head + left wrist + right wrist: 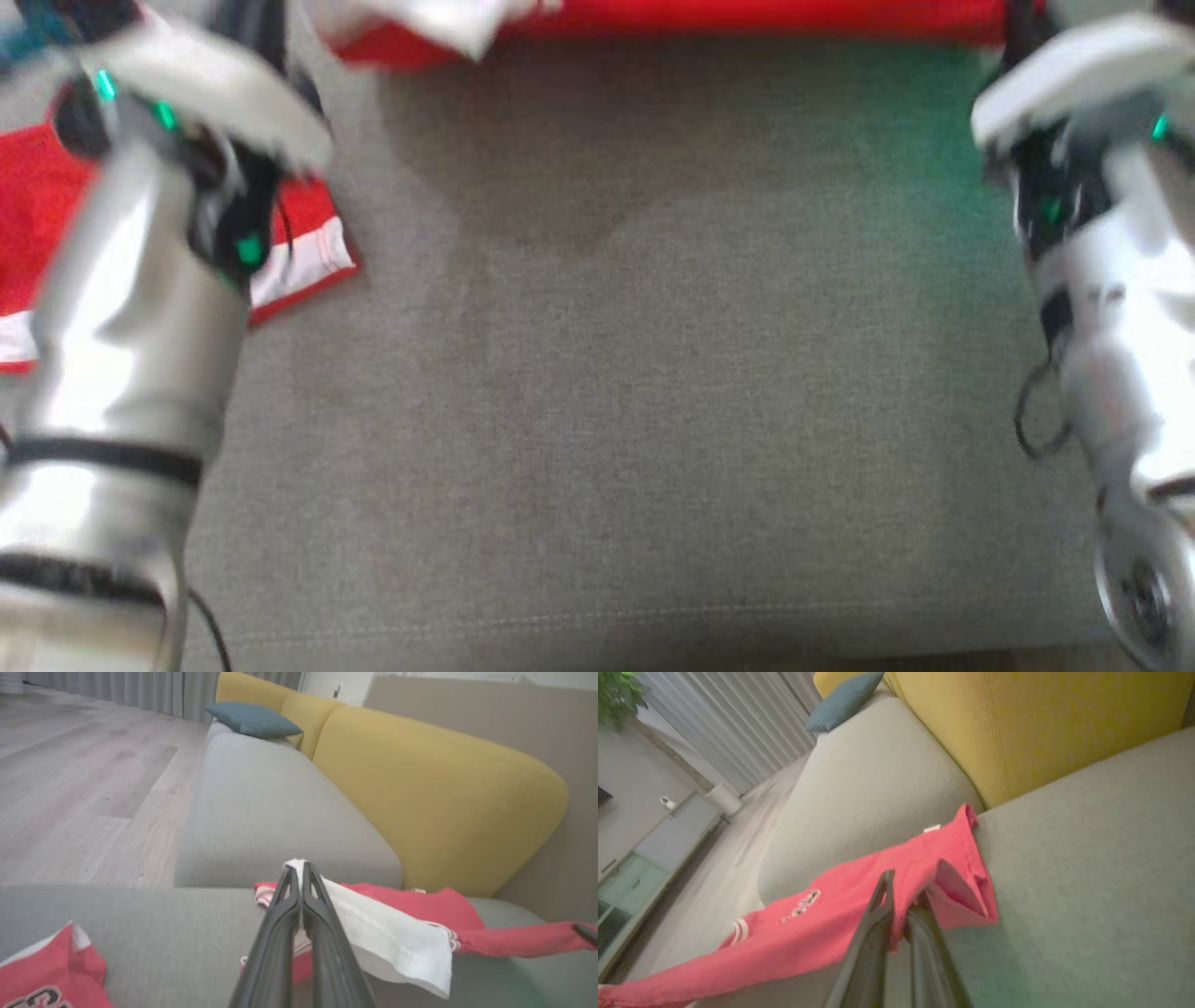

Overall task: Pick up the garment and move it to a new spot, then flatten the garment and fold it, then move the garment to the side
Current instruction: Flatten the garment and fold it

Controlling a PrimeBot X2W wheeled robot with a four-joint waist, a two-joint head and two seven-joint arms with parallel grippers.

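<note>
Now my left gripper point(299, 870) is clamped on the white hem of the red garment point(420, 907), and my right gripper point(903, 891) pinches its red edge. The cloth spans between them over the grey seat cushion point(635, 373). Just behind rises the yellow backrest point(434, 793). A blue pillow point(254, 718) lies well apart. More red cloth point(42, 970) lies on the cushion near my left arm.

A grey sofa point(261, 798) with yellow backrests point(420, 788) and a blue cushion point(252, 718) stands on pale wood flooring point(70, 779) by grey curtains point(140, 690).
</note>
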